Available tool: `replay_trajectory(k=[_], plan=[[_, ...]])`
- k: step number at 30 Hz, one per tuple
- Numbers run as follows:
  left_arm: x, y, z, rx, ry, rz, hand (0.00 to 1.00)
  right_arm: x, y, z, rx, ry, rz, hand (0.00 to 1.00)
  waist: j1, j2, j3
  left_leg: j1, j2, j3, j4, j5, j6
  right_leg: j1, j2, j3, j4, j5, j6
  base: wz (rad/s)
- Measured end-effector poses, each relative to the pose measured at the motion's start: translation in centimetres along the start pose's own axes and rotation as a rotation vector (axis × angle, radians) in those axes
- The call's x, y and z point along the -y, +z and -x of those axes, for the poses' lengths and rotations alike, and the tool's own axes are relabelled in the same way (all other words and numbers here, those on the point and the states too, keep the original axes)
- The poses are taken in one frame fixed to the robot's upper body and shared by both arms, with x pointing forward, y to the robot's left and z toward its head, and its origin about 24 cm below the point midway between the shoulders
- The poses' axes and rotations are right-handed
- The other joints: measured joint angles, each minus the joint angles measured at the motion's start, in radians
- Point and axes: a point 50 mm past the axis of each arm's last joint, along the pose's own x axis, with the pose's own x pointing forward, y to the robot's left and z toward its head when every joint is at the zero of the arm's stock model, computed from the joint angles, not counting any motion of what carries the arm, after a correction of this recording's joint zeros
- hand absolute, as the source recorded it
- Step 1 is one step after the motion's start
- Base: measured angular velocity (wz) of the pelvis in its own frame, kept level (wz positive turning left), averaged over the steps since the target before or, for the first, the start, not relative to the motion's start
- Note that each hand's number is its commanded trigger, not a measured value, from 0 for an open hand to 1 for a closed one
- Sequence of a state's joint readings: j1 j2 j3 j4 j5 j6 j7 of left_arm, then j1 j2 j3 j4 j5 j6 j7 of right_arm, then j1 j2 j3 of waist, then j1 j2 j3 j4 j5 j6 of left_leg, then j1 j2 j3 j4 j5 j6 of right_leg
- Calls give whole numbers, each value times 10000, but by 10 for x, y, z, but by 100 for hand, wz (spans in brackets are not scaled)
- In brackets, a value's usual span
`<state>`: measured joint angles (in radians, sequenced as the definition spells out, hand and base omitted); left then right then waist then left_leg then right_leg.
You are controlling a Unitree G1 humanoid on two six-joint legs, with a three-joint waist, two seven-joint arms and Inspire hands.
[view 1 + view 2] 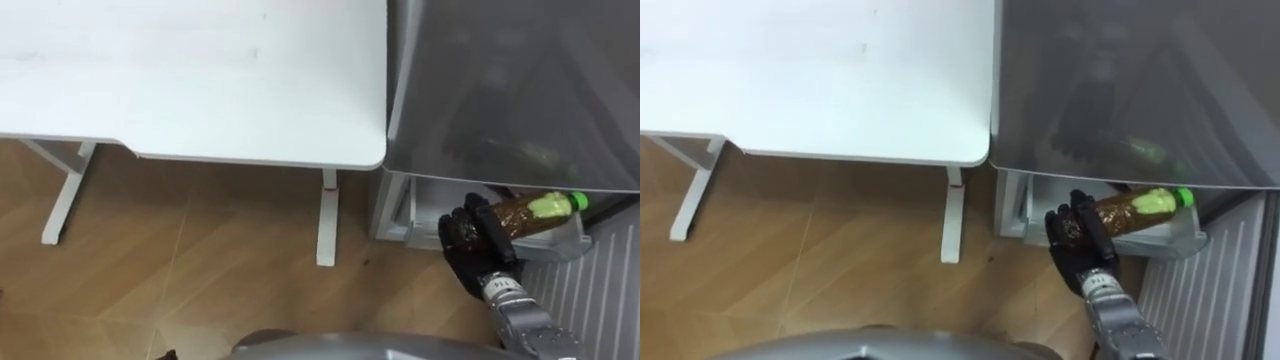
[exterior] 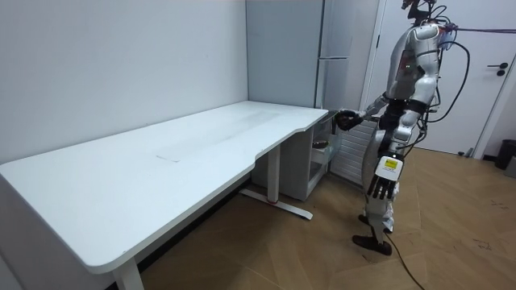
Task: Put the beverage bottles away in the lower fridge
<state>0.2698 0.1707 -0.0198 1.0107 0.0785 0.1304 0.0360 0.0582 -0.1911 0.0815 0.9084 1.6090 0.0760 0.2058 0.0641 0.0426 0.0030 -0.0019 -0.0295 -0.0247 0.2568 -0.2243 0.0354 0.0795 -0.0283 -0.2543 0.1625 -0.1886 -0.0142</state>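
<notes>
**Bottle at the mouth of the lower fridge: the risks from here**

The robot stands in front of the fridge [image 1: 500, 90], just beside the end of the white bench [image 1: 200, 80]. Its right hand [image 1: 470, 240] has the fingers wrapped around the bottom end of a brown drink bottle [image 1: 535, 210]. The bottle lies nearly flat, with its green cap pointing into the open lower compartment, above a white tray [image 1: 572, 243]. I cannot tell whether it already touches the tray. The left hand [image 2: 384, 188] hangs at the robot's side with the fingers loose and holds nothing.

The grasp is at one end only, so I think the long free part may droop or turn in the fingers if the hand stops sharply. The grey upper front of the fridge hides most of the compartment from the head camera. Because of this, the cap could strike an inner wall or something already stored inside without being seen. A round bottle laid on its side may also roll back toward the opening when it is let go, if the tray is not level. Letting go too early, above the tray edge, could drop it on the floor.
</notes>
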Motion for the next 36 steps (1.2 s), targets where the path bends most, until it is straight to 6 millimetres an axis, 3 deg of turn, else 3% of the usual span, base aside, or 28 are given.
replay_trajectory(k=[4,6,8,9,15,22,24,25,26,32,36], plan=[[0,22,-3,489,-5,-239,0,-23,9,-17,301,9,-191,100,-7,89,38,-971,8,-47,355,90,9,-941,-79,-228,449,-5,-58,10],[-2,42,-5,881,19,-295,0,-45,15,-29,538,243,-388,100,40,130,181,-1504,9,-81,460,216,10,-1564,-147,-208,785,-11,-93,6],[-4,56,-6,1183,56,-320,0,-58,18,-36,647,395,-468,100,28,76,270,-1928,5,-88,491,320,24,-2051,-218,-284,990,0,-115,7],[-4,64,-6,1387,44,-331,0,-65,20,-38,735,456,-603,100,-8,72,272,-2237,-16,-108,562,352,47,-2385,-272,-357,1160,-2,-117,10],[-1,97,-5,2156,-272,-768,0,-68,32,-41,965,61,-888,100,248,6,317,-3473,-235,-115,886,520,203,-3806,-644,-491,2033,-110,-80,6],[-9,106,-4,2560,-62,-897,0,-85,41,-45,919,157,-757,100,261,-246,468,-4452,-481,42,1030,764,359,-5054,-1004,-384,2774,-214,-15,2],[-18,106,-4,2551,195,-751,0,-106,49,-48,989,352,-854,56,269,-395,553,-4794,-567,186,1059,804,414,-5581,-1141,-248,3194,-308,4,-9],[-19,105,-4,2529,269,-731,0,-112,52,-49,1067,453,-930,11,296,-425,566,-4864,-579,205,1075,813,427,-5698,-1162,-211,3260,-312,6,-8],[-21,106,-4,2514,381,-696,0,-121,58,-49,1223,607,-993,0,302,-451,562,-4987,-609,228,1195,824,441,-5842,-1207,-206,3348,-315,10,0],[-30,113,-4,2538,591,-848,0,-141,84,-45,1815,799,-640,0,452,-775,542,-5219,-675,279,1347,842,464,-6056,-1370,-199,3554,-390,43,6],[-31,115,-4,2587,601,-852,0,-143,93,-43,1945,392,-98,0,450,-805,539,-5353,-676,226,1478,841,467,-6093,-1327,-232,3560,-389,54,3]])
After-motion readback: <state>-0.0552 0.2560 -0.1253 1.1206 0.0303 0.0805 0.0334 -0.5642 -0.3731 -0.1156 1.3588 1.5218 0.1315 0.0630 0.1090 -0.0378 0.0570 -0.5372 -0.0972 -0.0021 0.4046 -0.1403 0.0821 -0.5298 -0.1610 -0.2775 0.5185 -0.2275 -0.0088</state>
